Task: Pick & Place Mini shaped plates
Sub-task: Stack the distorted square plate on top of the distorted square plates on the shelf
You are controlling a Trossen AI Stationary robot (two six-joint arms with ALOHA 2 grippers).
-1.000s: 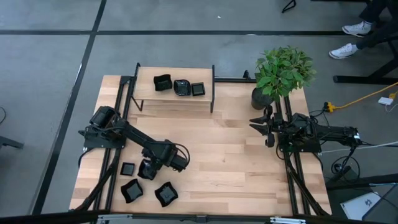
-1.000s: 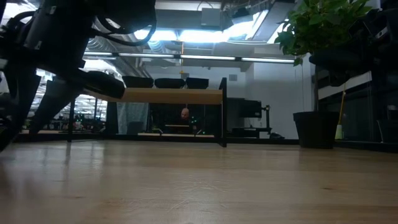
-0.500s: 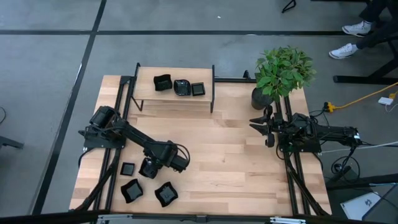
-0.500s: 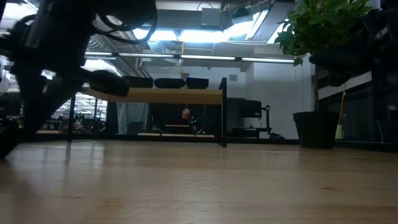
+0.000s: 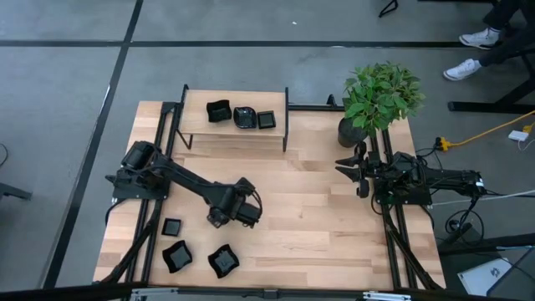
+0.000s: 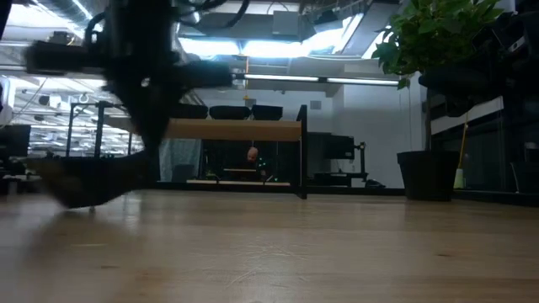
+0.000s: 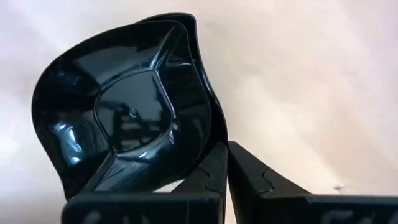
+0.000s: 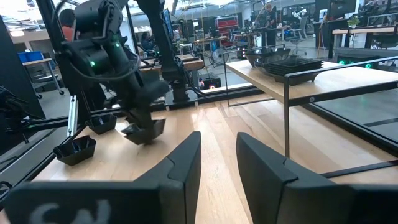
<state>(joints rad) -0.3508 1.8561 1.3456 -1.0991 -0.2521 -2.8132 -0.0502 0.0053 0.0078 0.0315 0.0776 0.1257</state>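
Left wrist view shows the left gripper (image 7: 221, 163) pinched on the rim of a wavy-edged mini plate (image 7: 127, 112), carried clear of the table, well short of the raised shelf (image 5: 235, 128) that already bears three plates. To do this well, keep the pinch firm and the dish level, then clear the shelf's front edge before lowering beside those three. The right gripper (image 8: 217, 155) waits with fingers apart, far to the shelf's side.

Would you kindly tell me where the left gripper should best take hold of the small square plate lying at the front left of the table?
Grip the square plate by its raised rim, one finger inside and one outside, coming straight down from above. It lies flat and open side up, apart from the two larger plates, so probably any edge is free. The left gripper now holds another plate.
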